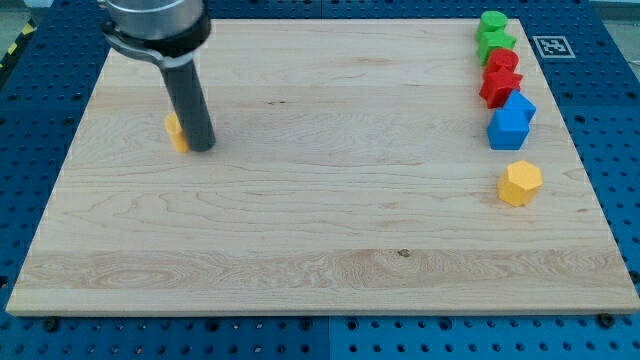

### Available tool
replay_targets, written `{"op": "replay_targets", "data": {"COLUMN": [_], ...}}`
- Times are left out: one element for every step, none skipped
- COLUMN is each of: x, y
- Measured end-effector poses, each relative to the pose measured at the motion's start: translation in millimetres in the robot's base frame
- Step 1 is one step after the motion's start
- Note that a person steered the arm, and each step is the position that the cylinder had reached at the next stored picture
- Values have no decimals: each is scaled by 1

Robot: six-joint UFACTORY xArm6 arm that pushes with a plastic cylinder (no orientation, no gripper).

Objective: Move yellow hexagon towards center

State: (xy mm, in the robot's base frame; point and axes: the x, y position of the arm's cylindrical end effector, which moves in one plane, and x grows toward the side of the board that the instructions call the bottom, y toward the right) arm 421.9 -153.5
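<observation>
The yellow hexagon point(520, 183) lies near the board's right edge, below the blue blocks. My tip point(201, 147) rests on the board at the view's left, far from the hexagon. It stands just right of a second small yellow block point(176, 131), which the rod partly hides, so its shape is unclear. Whether they touch cannot be told.
A column of blocks runs down the right edge: a green cylinder point(492, 23), a green block point(496, 44), two red blocks point(502, 61) point(499, 87), and two blue blocks point(520, 106) point(507, 129). The wooden board point(320, 230) sits on a blue pegboard. A marker tag point(551, 45) lies at the top right.
</observation>
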Motion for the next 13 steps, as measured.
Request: {"op": "replay_targets", "data": {"x": [-10,-5,19,60,62,62,93,125,144,170,186,184,173], "y": [-27,-4,57,109,111,111,122,146,175,226,296,349,367]}}
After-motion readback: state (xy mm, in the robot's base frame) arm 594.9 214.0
